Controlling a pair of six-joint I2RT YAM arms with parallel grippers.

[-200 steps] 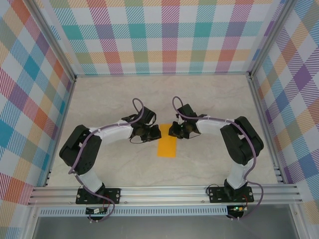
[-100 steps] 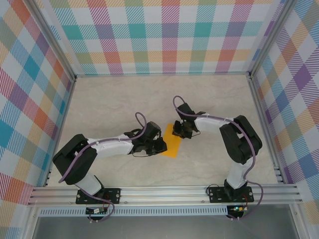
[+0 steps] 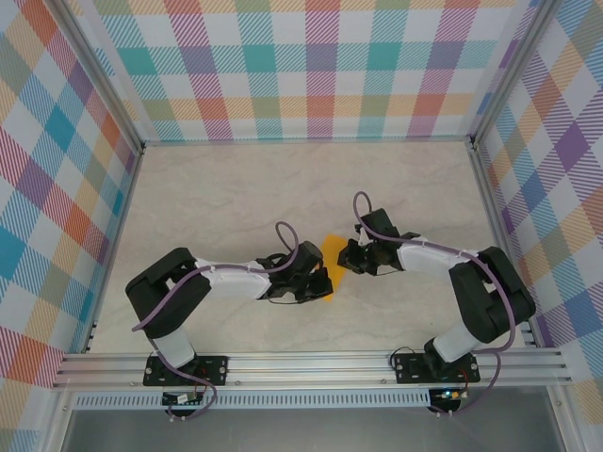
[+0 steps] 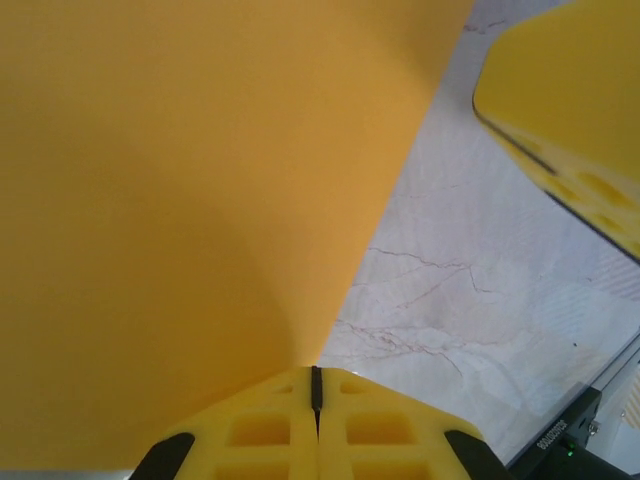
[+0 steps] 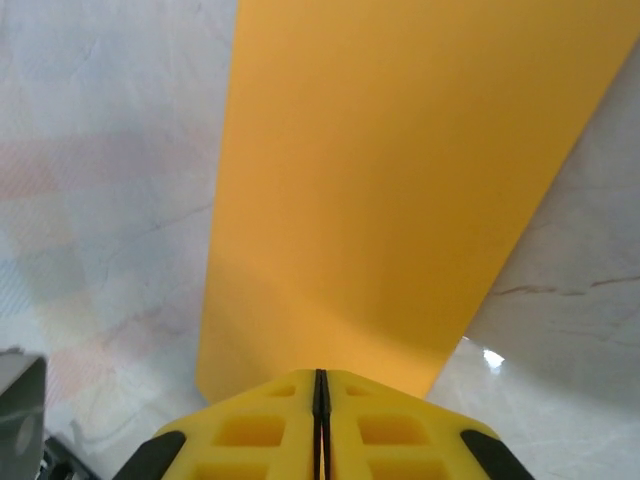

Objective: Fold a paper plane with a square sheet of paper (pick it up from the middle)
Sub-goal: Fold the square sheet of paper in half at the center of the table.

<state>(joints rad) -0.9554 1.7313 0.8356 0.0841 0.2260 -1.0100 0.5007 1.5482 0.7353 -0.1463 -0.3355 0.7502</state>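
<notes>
The square sheet of paper [image 3: 331, 252] is orange-yellow, folded into a narrow strip, and hangs between my two grippers over the middle of the table. My left gripper [image 3: 318, 283] is shut on its near end. In the left wrist view the paper [image 4: 200, 180] runs up from the closed jaws of the left gripper [image 4: 316, 385]. My right gripper [image 3: 349, 259] is closing on the far end. In the right wrist view the strip [image 5: 400, 180] stretches away from the closing right gripper [image 5: 321, 395]. The paper plane is not made yet.
The pale marble tabletop [image 3: 236, 188] lies all round the paper. Checked walls [image 3: 311, 66] close the back and sides. An aluminium rail [image 3: 311, 363] runs along the near edge. A yellow finger of the right gripper [image 4: 570, 110] shows in the left wrist view.
Both grippers have shifted right and toward the near edge, the left one swinging in under the strip. The strip lay flat on the table; now it is held slanted between them. Both jaws have closed tighter.
</notes>
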